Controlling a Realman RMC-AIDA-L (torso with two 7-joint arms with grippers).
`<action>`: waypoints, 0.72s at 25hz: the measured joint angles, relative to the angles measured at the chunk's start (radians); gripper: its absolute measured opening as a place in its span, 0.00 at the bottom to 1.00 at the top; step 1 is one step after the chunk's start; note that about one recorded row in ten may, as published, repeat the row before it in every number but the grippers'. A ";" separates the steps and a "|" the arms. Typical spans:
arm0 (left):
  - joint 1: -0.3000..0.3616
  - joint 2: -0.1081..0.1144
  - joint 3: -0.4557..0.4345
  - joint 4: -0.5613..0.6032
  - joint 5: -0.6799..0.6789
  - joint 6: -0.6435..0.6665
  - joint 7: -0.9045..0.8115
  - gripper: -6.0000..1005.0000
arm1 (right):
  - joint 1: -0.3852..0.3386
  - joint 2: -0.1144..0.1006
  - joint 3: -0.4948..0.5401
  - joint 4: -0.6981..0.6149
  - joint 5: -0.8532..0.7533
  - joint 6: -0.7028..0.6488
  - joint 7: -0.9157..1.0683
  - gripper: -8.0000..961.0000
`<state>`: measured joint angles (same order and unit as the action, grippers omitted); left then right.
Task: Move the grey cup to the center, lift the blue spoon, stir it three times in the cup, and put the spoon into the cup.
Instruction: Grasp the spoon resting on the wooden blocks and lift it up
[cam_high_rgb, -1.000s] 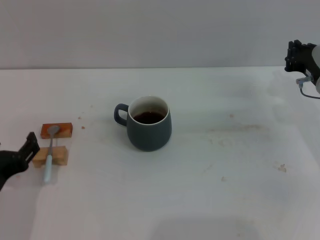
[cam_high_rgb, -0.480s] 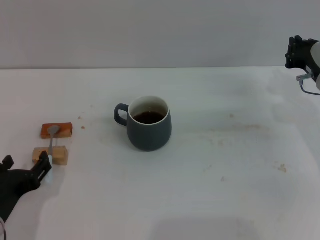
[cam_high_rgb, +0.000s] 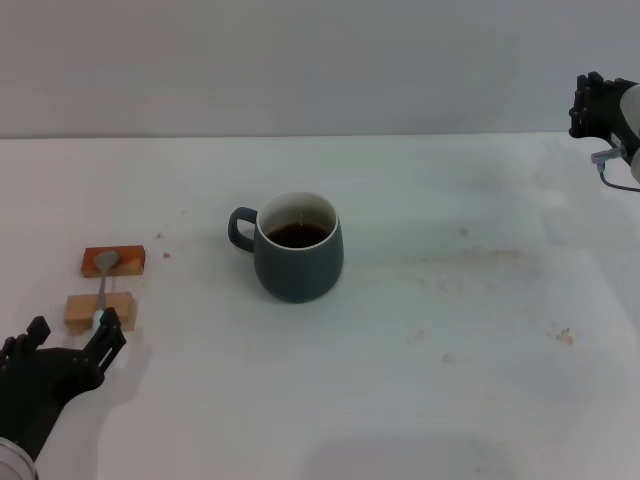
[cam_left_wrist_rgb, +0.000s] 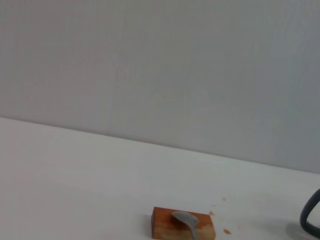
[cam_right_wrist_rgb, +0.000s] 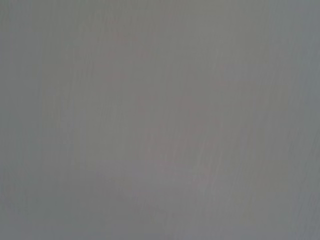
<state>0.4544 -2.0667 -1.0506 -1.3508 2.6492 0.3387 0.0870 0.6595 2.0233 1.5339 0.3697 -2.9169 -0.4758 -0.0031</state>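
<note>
The white counter (cam_high_rgb: 420, 380) fills the head view from the near edge to the grey wall (cam_high_rgb: 300, 60) at the far side, and faint brown smears and crumbs mark its right half.

The grey cup (cam_high_rgb: 297, 247) stands upright near the middle of the counter, a little left of centre. Its loop handle points left, and dark brown liquid lies inside its pale interior. In the left wrist view only a dark sliver of the cup's handle shows at the picture's edge.

The left tool (cam_high_rgb: 70, 345) sits low at the near left corner of the counter. Its two black fingers are spread apart and hold nothing. One fingertip lies just beside the near end of the spoon handle; whether it touches cannot be told.

The right tool (cam_high_rgb: 592, 107) hangs raised at the far right, well apart from everything on the counter. How far open it is cannot be told.

Two small wooden blocks lie on the left side, one behind the other. The reddish-brown far block (cam_high_rgb: 113, 261) carries the spoon's silver bowl, and the paler near block (cam_high_rgb: 85, 310) supports the handle.

The blue spoon (cam_high_rgb: 102, 287) rests across both blocks, bowl on the far one, well left of the cup.
</note>
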 joint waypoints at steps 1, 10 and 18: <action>-0.001 0.000 0.007 0.009 -0.006 0.018 0.002 0.83 | 0.000 0.000 0.000 0.000 0.000 0.000 0.000 0.08; -0.054 -0.004 0.084 0.172 -0.105 0.235 0.037 0.83 | -0.008 0.005 -0.005 0.017 0.000 0.003 0.000 0.08; -0.172 0.003 0.237 0.359 -0.349 0.482 0.160 0.83 | -0.017 0.010 -0.007 0.022 -0.001 0.006 0.000 0.08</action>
<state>0.2821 -2.0635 -0.8135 -0.9919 2.3004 0.8210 0.2472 0.6429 2.0329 1.5264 0.3912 -2.9176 -0.4696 -0.0032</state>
